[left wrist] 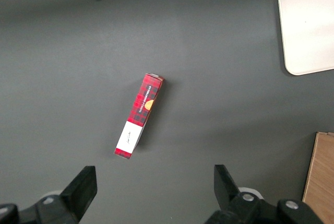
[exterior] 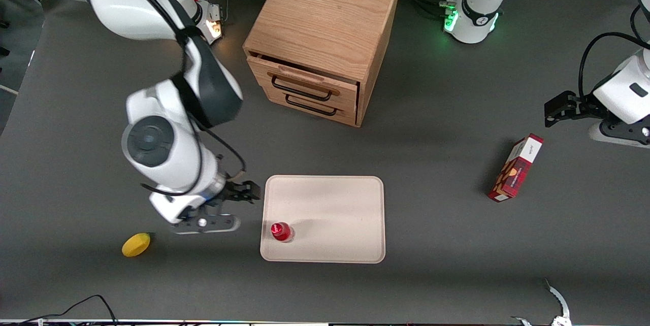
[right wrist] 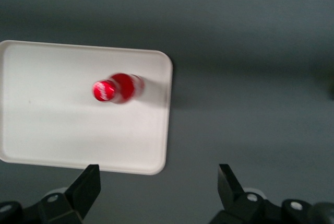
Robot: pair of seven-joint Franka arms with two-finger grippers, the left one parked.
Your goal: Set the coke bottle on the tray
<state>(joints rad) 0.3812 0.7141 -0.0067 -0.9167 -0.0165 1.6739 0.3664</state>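
Observation:
The coke bottle (exterior: 281,231), small and red with a red cap, stands upright on the pale tray (exterior: 330,214), close to the tray's corner nearest the front camera at the working arm's end. In the right wrist view the bottle (right wrist: 117,88) stands free on the tray (right wrist: 52,125), near its rim. My gripper (exterior: 244,191) hangs open over the bare table just off the tray's edge toward the working arm's end, apart from the bottle. Nothing is between its fingers (right wrist: 88,182).
A wooden two-drawer cabinet (exterior: 320,41) stands farther from the front camera than the tray, its top drawer slightly open. A yellow lemon (exterior: 136,244) lies toward the working arm's end. A red carton box (exterior: 515,167) lies toward the parked arm's end.

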